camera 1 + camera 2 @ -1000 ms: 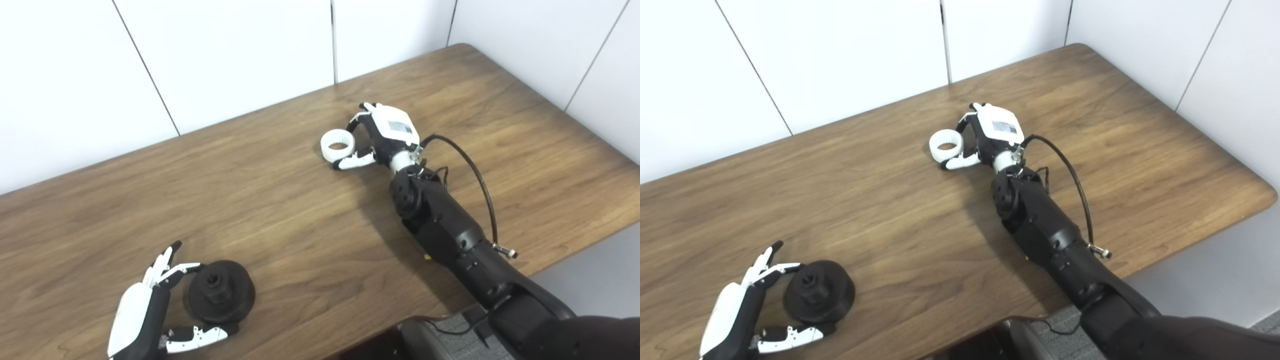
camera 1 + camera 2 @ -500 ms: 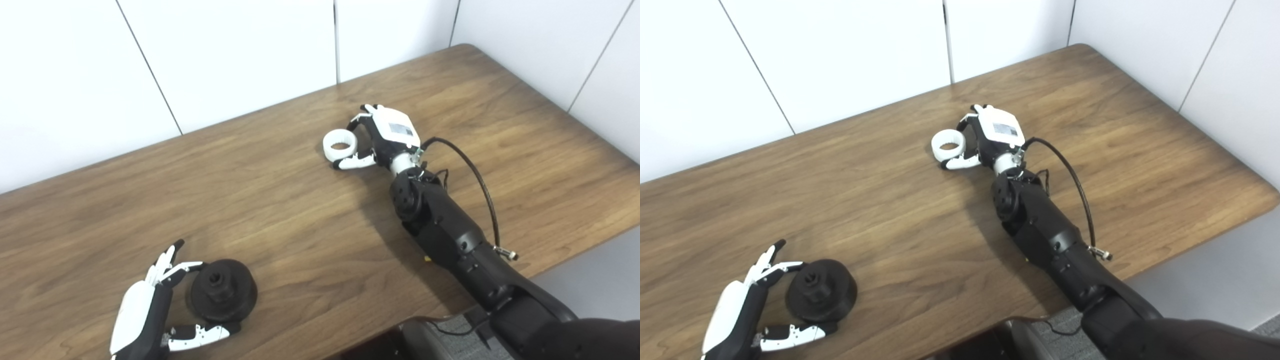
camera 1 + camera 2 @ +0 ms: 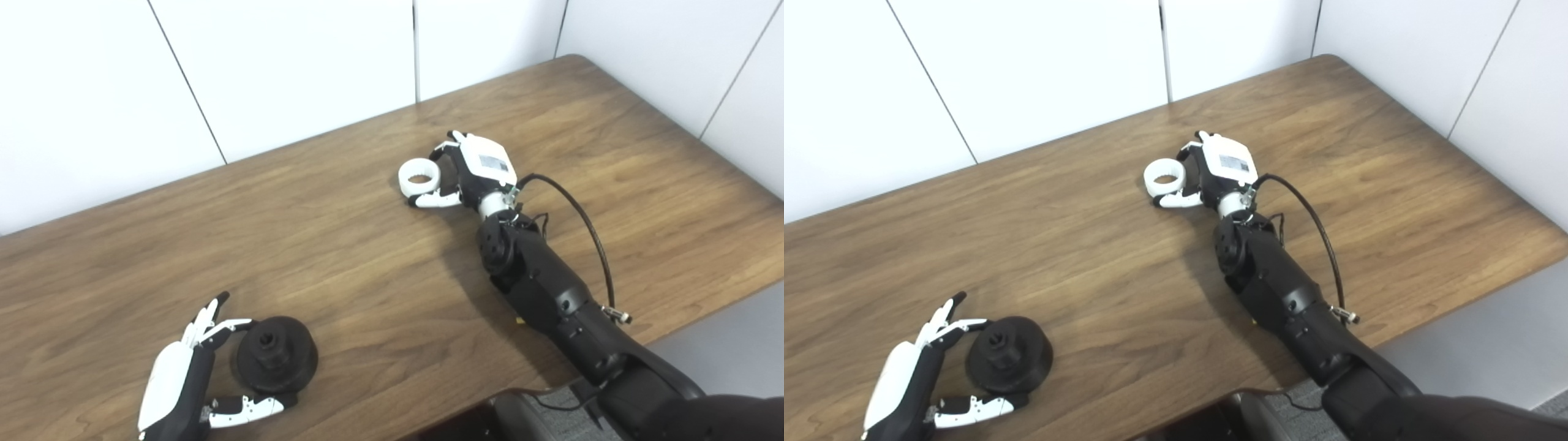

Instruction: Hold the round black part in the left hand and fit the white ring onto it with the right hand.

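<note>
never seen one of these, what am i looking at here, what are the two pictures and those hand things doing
This is a humanoid robot at a brown wooden table. The two pictures come from two cameras side by side on its head, so both show the same scene. Its black arms enter from the bottom edge and end in black and white hands with fingers.

The left hand is open, fingers and thumb spread around a round black part that lies on the table. The right hand reaches far across, its fingers and thumb either side of a white plastic ring. Whether it already grips the ring is unclear. Neither piece looks lifted.
</note>
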### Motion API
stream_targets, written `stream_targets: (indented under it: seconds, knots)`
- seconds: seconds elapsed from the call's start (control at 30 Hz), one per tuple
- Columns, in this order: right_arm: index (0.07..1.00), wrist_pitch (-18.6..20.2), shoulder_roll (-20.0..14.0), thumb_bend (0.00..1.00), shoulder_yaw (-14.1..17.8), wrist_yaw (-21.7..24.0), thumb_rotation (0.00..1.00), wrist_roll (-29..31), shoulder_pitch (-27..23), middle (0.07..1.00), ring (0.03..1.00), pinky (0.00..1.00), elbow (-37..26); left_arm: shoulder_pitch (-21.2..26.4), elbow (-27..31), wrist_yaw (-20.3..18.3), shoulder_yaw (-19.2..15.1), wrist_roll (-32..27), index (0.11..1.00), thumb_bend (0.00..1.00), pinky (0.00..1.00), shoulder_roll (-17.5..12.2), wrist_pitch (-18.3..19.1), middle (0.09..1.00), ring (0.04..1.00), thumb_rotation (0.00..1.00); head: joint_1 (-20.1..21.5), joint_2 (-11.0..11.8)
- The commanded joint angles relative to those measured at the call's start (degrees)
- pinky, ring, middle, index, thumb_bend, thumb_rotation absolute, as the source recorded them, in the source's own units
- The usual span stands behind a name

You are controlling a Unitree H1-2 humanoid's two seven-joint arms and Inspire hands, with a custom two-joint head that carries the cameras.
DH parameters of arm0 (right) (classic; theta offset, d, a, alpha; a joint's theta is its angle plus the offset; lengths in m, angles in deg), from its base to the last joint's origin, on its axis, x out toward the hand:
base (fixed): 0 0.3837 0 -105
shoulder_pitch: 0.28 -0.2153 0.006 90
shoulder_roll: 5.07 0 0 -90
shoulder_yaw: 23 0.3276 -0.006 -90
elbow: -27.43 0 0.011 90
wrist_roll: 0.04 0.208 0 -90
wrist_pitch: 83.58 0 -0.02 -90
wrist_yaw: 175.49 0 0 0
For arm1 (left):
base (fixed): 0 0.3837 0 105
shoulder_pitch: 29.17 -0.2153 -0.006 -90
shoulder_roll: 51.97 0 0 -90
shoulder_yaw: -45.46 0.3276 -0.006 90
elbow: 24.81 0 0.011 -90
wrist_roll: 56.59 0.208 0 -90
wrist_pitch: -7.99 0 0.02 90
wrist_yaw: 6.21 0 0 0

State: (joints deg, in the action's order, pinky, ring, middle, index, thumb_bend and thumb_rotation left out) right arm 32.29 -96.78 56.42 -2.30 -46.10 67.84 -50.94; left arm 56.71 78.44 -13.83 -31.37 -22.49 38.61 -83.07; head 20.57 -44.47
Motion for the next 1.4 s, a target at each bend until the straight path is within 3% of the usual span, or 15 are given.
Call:
stream_targets:
  seconds: [0.0,0.47,0.8,0.97,1.0,1.07,1.37]
  knots:
    - [0.722,-0.3,0.8,0.88,-0.8,-0.1,0.43,0.2,-1.5,0.934,0.957,0.95,-0.1,0.8,2.2,0.7,-0.4,0.9,0.603,0.87,1.0,-0.2,-0.5,1.0,1.0,0.28,0.0,-0.1]
    - [0.717,-0.4,1.6,0.86,-1.6,-1.0,0.42,0.9,-1.7,0.933,0.95,0.94,1.4,0.6,2.7,0.5,-0.5,1.0,0.606,0.88,1.0,0.1,0.1,1.0,1.0,0.29,-0.4,-0.6]
    - [0.657,-2.0,2.0,0.79,-1.1,-3.0,0.28,2.9,-1.3,0.919,0.953,0.98,1.5,0.6,2.6,0.6,-0.5,1.3,0.606,0.88,1.0,0.4,-0.1,1.0,1.0,0.29,-0.8,-0.7]
    - [0.606,-4.9,2.5,0.76,-0.8,-6.3,0.18,3.9,-1.1,0.892,0.929,0.97,2.7,0.5,2.8,0.5,-0.6,1.2,0.605,0.88,1.0,0.5,0.2,1.0,1.0,0.3,-1.1,-0.8]
    - [0.55,-5.4,2.7,0.64,-0.8,-6.9,0.16,4.1,-1.0,0.887,0.928,0.98,2.9,0.5,2.8,0.5,-0.6,1.2,0.606,0.88,1.0,0.5,0.2,1.0,1.0,0.3,-1.1,-0.8]
    - [0.502,-5.9,2.8,0.54,-0.7,-8.0,0.14,4.5,-1.0,0.876,0.925,1.0,3.2,0.5,2.7,0.5,-0.7,1.0,0.605,0.88,1.0,0.5,0.0,1.0,1.0,0.29,-1.1,-0.8]
    - [0.486,-6.5,2.6,0.52,-0.3,-9.8,0.14,4.7,-1.0,0.854,0.922,1.0,3.5,0.6,2.9,0.3,-0.8,1.3,0.605,0.88,1.0,0.6,0.3,1.0,1.0,0.29,-1.1,-0.9]
